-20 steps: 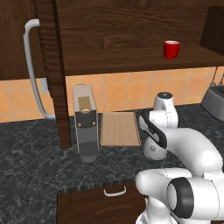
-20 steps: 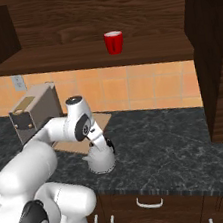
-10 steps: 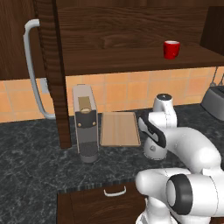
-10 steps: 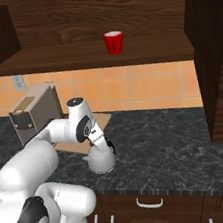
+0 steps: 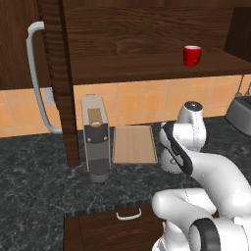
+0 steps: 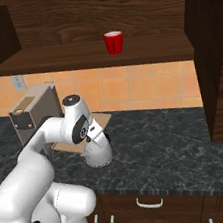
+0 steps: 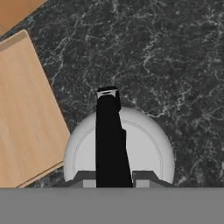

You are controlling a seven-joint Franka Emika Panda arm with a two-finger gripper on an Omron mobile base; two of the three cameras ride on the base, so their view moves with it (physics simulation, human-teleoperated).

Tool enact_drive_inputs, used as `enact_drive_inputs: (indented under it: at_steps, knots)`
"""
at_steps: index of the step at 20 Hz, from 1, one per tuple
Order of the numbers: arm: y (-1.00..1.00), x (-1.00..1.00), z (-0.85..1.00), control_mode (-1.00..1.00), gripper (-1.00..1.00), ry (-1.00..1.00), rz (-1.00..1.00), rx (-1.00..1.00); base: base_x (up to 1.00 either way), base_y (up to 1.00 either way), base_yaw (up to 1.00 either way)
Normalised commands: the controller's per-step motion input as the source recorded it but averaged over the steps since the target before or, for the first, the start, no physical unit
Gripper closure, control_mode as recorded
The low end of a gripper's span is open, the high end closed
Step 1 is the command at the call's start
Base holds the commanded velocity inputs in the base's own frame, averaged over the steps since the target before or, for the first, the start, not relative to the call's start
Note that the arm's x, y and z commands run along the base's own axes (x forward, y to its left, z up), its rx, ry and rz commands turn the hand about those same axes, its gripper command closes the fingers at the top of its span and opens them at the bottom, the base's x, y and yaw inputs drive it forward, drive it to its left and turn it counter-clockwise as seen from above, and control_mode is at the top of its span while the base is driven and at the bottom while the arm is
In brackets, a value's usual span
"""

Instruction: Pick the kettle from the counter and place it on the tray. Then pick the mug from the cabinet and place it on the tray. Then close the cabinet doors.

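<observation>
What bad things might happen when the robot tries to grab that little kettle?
The gripper sits right over the kettle, its fingers either side of the black handle, so a poor pinch may let it slip. The tray lies close beside; a low carry might bump its rim.

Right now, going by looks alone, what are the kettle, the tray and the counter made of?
Kettle: probably brushed metal, pale silver-grey dome; its handle is matte black, maybe plastic. Tray: light wood, faint grain, thin raised rim. Counter: polished stone, dark with pale marbled veins.
</observation>
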Motion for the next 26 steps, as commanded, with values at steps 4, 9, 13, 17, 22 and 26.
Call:
enact_drive_inputs:
  at_steps: [4,9,13,17,22,26]
  knots:
    - [0.27,-0.08,0.34,-1.0,1.0,-0.42,0.34,-0.07,0.0,0.0,0.0]
    - [0.36,0.23,0.23,-1.0,1.0,-0.21,0.33,-0.07,0.0,0.0,0.0]
    - [0.31,0.62,0.15,-1.0,1.0,0.0,0.17,-0.04,0.0,0.0,0.0]
    - [0.19,0.76,0.12,-1.0,1.0,0.01,0.06,-0.03,0.0,0.0,0.0]
    - [0.27,0.66,0.08,-1.0,1.0,0.01,0.0,-0.1,0.0,0.0,0.0]
    - [0.23,0.61,0.0,-1.0,1.0,-0.03,0.0,-0.06,0.0,0.0,0.0]
